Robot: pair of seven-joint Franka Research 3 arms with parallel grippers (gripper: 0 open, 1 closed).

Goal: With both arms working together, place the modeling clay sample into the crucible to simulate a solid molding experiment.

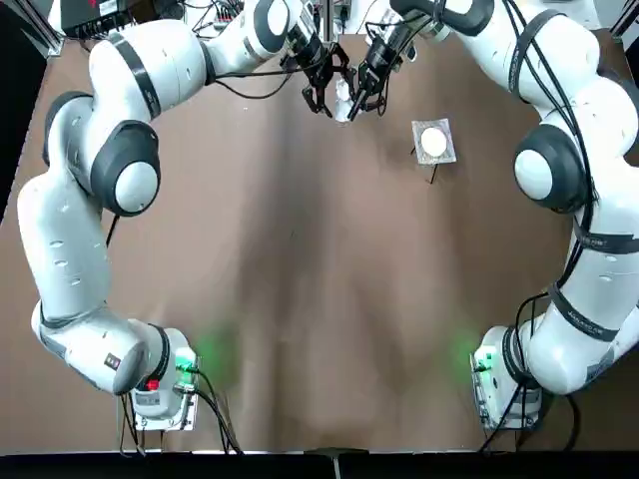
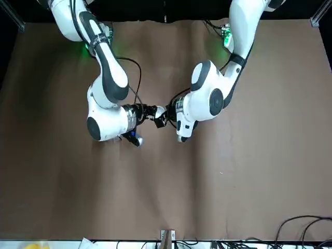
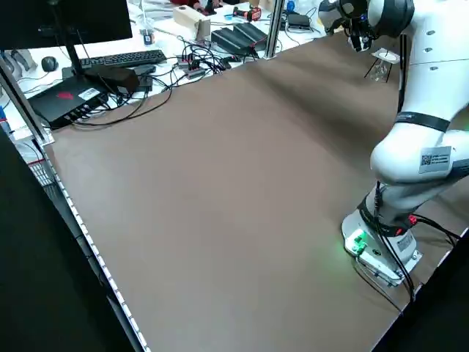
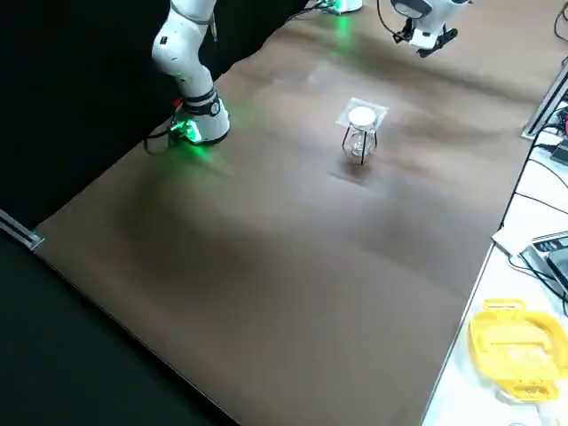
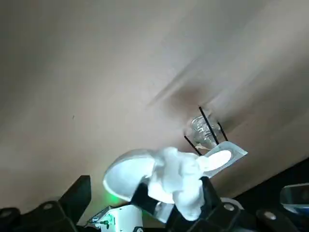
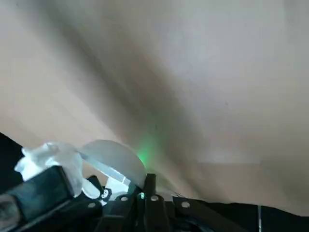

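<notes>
The modeling clay sample (image 1: 342, 103) is a small whitish lump held in the air at the far middle of the table, where both grippers meet. My left gripper (image 1: 324, 100) reaches in from the left and is open at the lump; in the left wrist view the clay (image 5: 174, 181) sits between its dark fingers. My right gripper (image 1: 357, 100) comes in from the right, right beside the lump, which shows at the edge of the right wrist view (image 6: 48, 153). A flat round white disc lies to the right on a square translucent plate (image 1: 447, 128) with thin dark legs.
The plate stand with its disc (image 4: 361, 115) is the only object standing on the brown table. Cables, a keyboard (image 3: 121, 59) and electronics crowd the bench past the far edge. A yellow object (image 4: 508, 342) lies on the white bench there too.
</notes>
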